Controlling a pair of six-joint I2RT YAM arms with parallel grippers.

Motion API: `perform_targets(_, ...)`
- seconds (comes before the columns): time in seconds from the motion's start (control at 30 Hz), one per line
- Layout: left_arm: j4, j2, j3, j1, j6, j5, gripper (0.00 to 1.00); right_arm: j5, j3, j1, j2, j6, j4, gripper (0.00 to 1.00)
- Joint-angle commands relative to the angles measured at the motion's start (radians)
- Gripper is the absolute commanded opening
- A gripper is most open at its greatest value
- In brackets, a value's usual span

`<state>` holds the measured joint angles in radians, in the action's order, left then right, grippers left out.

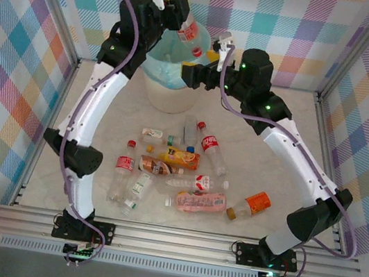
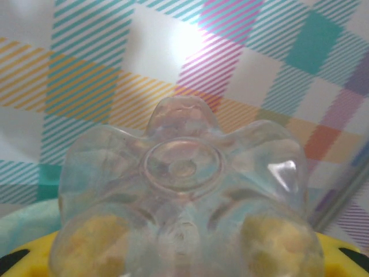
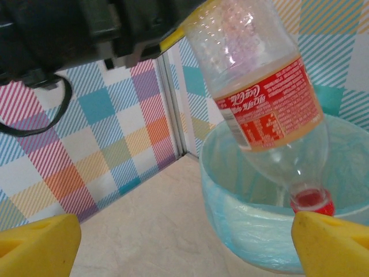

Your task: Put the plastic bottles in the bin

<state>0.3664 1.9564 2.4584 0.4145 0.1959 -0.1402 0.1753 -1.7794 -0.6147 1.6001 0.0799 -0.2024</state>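
Hanging cap-down over bin (image 3: pixel 242 231): bottle (image 3: pixel 268 101) in left fingers (image 2: pixel 34 259); right fingers (image 3: pixel 34 245) wide, empty.

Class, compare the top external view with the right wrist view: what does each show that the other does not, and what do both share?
Top external adds the loose bottles scattered on the table. Right wrist adds a close look at the open right claw and the label's print. Shared: the left claw holding the red-labelled bottle cap down over the bin.
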Motion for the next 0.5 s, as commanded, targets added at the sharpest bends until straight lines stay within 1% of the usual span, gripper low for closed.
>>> perform_targets(0.0,0.013,0.098,0.111,-0.02,-0.086,-0.084,0.48,-0.008,-0.043,0.01,0.043,-0.01,0.007,0.95)
perform_targets(0.1,0.015,0.19,0.194,-0.032,-0.108,-0.084,0.5,0.002,-0.044,0.019,0.061,0.003,-0.003,0.95)
perform_targets(0.2,-0.004,0.255,0.222,-0.041,-0.149,-0.1,0.51,0.016,-0.051,0.028,0.08,0.003,-0.029,0.95)
perform_targets(0.33,0.0,0.318,0.228,-0.064,-0.151,-0.089,0.52,0.021,-0.058,0.042,0.096,-0.008,-0.075,0.95)
perform_targets(0.47,0.044,0.375,0.252,-0.087,-0.128,-0.073,0.53,0.032,-0.066,0.057,0.113,-0.006,-0.112,0.94)
